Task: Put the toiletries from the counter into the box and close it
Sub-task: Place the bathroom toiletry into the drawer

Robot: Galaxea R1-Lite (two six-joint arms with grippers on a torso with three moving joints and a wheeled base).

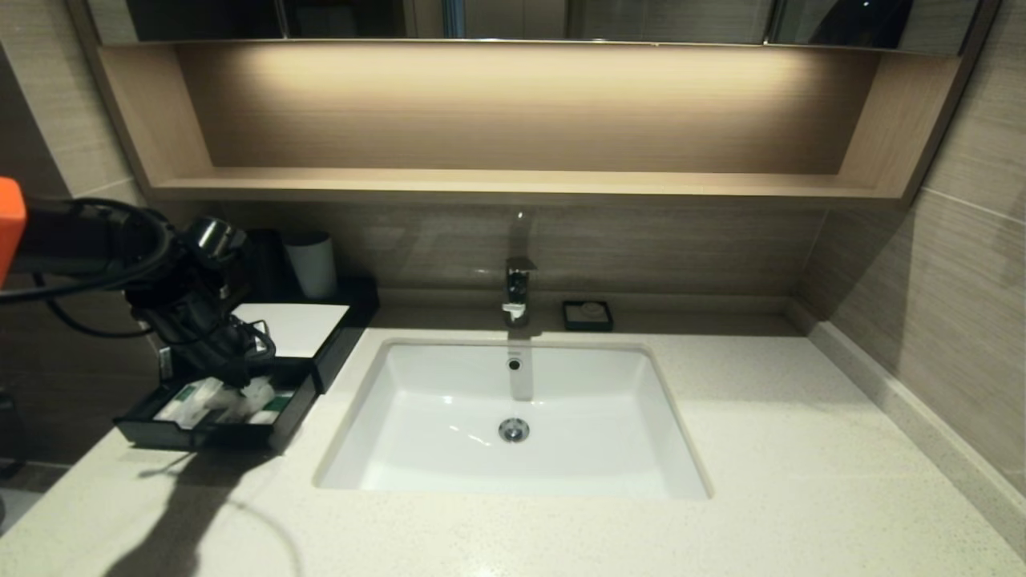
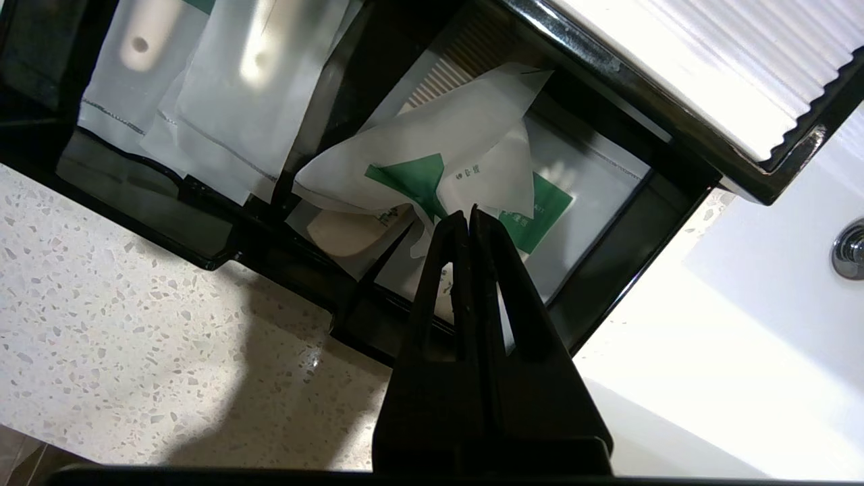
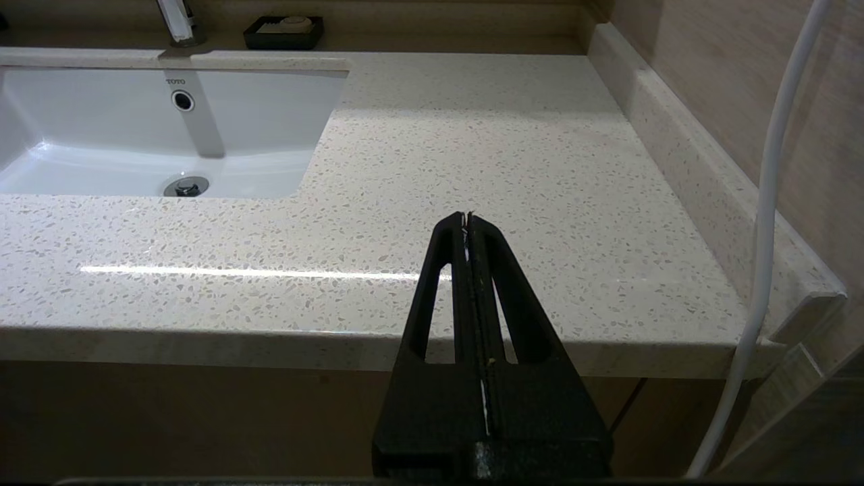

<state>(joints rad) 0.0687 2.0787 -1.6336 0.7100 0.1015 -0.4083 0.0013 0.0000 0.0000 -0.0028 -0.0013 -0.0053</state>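
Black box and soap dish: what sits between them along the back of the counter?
In the head view, only the faucet stands between the black box and the soap dish, behind the sink.
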